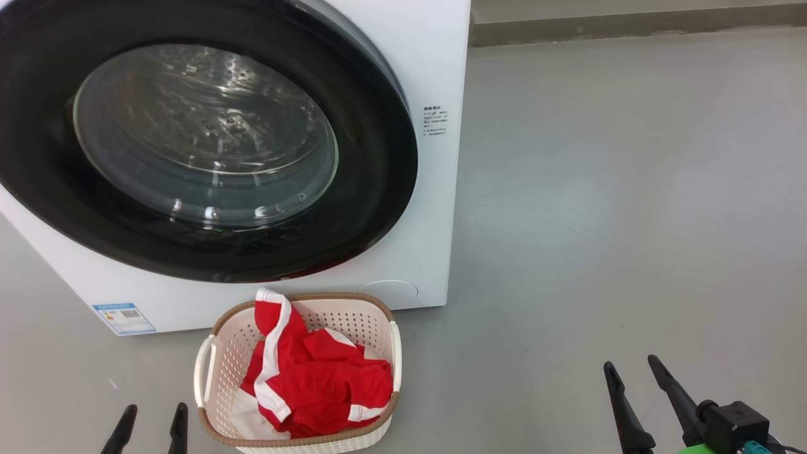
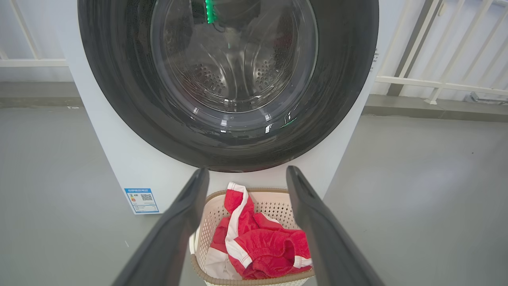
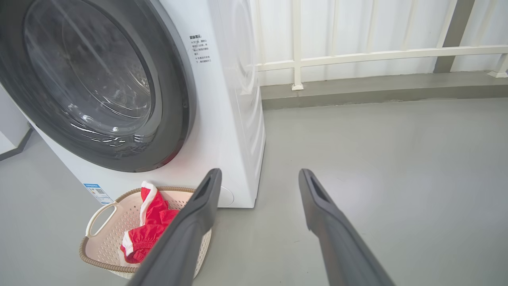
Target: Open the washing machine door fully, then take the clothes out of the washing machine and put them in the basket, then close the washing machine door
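The white washing machine (image 1: 435, 189) stands at the upper left with its round black-rimmed door (image 1: 378, 189) shut flat against the front; the glass window (image 1: 202, 132) shows the steel drum behind it. On the floor before it sits the cream basket (image 1: 369, 321), and red clothes (image 1: 315, 384) with white trim lie inside it. My left gripper (image 1: 152, 413) hovers open just left of the basket, holding nothing. Far to the right my right gripper (image 1: 630, 366) is open over bare floor. In the left wrist view the open left gripper (image 2: 246, 172) frames the clothes (image 2: 262, 246) in the basket (image 2: 270, 198).
Grey floor (image 1: 599, 221) stretches right of the machine. A low kerb (image 1: 630, 25) runs along the back, with a white railing (image 3: 377, 55) above it in the right wrist view. A blue label (image 1: 123, 318) sits on the machine's lower left corner.
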Robot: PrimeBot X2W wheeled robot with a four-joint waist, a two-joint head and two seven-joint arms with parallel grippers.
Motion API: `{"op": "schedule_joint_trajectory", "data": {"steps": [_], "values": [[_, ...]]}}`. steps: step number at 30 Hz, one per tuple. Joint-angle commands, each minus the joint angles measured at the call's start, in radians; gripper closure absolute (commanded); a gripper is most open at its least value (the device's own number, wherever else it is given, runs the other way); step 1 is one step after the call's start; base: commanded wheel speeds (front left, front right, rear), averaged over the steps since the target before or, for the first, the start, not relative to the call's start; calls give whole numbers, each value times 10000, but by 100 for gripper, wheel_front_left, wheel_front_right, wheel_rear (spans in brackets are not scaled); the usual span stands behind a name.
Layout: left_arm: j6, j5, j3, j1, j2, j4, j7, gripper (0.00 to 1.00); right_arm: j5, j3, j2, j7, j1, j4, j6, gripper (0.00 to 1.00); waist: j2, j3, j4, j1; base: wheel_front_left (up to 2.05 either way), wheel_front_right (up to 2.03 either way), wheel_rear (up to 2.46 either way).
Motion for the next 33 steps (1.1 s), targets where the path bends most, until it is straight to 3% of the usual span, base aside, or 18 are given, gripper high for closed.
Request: {"op": "schedule_joint_trajectory", "data": {"steps": [1,24,25,33], "values": [[-56,41,390,-103,126,-171,-122,0,90,140,-188,-36,-30,-283,-36,0,-1,-14,12,0,0,0,0],[-56,-24,450,-67,75,-233,-122,0,54,127,-213,-36,4,-343,-36,0,-1,6,53,0,0,0,0],[4,-6,33,31,-44,33,8,100,1,-27,-10,0,194,-65,2,100,-1,6,53,0,0,0,0],[13,-154,-170,6,-678,907,78,100,156,57,206,67,177,872,1,100,-1,8,59,0,0,0,0]]}}
